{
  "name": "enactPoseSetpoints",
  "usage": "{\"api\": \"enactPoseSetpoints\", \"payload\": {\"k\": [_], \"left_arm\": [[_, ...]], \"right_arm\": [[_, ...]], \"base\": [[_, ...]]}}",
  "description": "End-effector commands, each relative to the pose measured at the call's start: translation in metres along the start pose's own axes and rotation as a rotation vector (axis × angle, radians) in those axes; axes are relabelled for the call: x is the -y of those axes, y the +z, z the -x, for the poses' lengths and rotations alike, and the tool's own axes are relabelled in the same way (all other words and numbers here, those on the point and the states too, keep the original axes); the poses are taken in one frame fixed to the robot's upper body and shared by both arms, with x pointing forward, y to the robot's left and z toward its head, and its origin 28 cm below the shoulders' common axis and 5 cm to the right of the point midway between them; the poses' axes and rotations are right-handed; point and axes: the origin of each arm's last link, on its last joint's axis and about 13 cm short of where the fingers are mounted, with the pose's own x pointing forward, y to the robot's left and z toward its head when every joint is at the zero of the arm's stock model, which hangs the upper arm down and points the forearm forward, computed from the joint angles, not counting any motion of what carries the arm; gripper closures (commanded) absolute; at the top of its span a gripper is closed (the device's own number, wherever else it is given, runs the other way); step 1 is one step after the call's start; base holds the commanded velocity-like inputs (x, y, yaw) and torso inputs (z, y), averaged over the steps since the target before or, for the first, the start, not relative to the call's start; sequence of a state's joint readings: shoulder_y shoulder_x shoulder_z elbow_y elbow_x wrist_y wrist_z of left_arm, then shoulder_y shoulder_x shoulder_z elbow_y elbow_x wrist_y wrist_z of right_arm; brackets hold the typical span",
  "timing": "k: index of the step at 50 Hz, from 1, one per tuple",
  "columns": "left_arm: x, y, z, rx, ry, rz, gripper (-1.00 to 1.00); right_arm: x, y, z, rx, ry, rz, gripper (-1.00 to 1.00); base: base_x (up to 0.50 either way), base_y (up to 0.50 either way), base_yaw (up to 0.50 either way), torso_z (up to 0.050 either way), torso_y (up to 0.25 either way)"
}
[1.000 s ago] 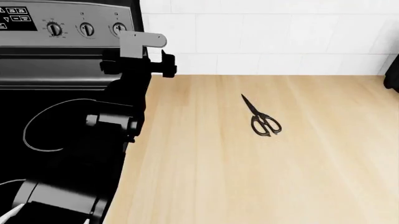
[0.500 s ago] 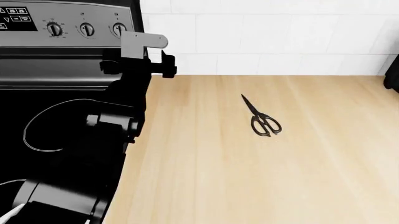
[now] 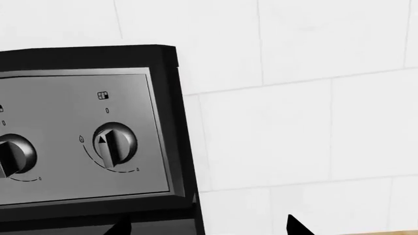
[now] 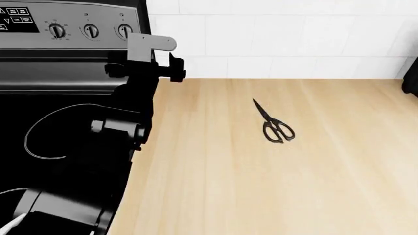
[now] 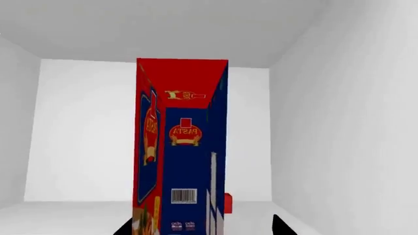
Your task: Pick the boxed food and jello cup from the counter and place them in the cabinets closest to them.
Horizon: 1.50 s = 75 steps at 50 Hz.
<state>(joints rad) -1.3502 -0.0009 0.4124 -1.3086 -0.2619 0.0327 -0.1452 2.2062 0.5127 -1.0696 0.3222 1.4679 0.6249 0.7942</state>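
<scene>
Box [image 5: 181, 152] stands upright inside a white cabinet [image 5: 339, 122], dead ahead of the right hand [image 5: 202, 229], whose dark fingertips flank its base, grip impossible to tell, while the left hand [image 4: 171, 68] hovers by the stove [image 4: 58, 49] above the tabletop [image 4: 216, 171], its state unclear.

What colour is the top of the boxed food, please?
Red, above a blue body; the boxed food shows best in the right wrist view.

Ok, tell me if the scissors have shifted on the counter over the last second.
No. The scissors lie at the same spot and angle on the counter, equally far from the stove's edge.
</scene>
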Motion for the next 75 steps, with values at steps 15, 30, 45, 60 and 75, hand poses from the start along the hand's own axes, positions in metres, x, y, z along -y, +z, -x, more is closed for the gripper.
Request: {"api": "enactPoseSetpoints", "payload": {"k": [15, 30, 45, 60, 75], "left_arm": [[0.0, 0.0, 0.0, 0.003, -0.005, -0.002, -1.0], [0.0, -0.001, 0.0, 0.001, -0.013, -0.005, -1.0], [0.0, 0.0, 0.0, 0.004, -0.01, -0.004, -1.0], [0.008, 0.046, 0.015, 0.194, -0.081, 0.064, -1.0], [0.002, 0.1, 0.065, 0.328, -0.148, 0.123, -1.0]], "right_arm": [[-0.019, 0.009, 0.028, -0.01, 0.148, 0.082, -1.0], [-0.004, 0.021, 0.038, 0.023, 0.07, 0.142, -1.0], [-0.001, 0.039, 0.05, 0.057, 0.067, 0.145, -1.0], [0.002, 0.052, 0.09, 0.053, 0.086, 0.116, -1.0], [-0.002, 0.052, 0.108, 0.038, 0.11, 0.151, -1.0]], "base": [[0.0, 0.0, 0.0, 0.0, 0.0], [0.0, 0.0, 0.0, 0.0, 0.0], [0.0, 0.0, 0.0, 0.0, 0.0], [0.0, 0.0, 0.0, 0.0, 0.0], [-0.42, 0.0, 0.0, 0.0, 0.0]]}}
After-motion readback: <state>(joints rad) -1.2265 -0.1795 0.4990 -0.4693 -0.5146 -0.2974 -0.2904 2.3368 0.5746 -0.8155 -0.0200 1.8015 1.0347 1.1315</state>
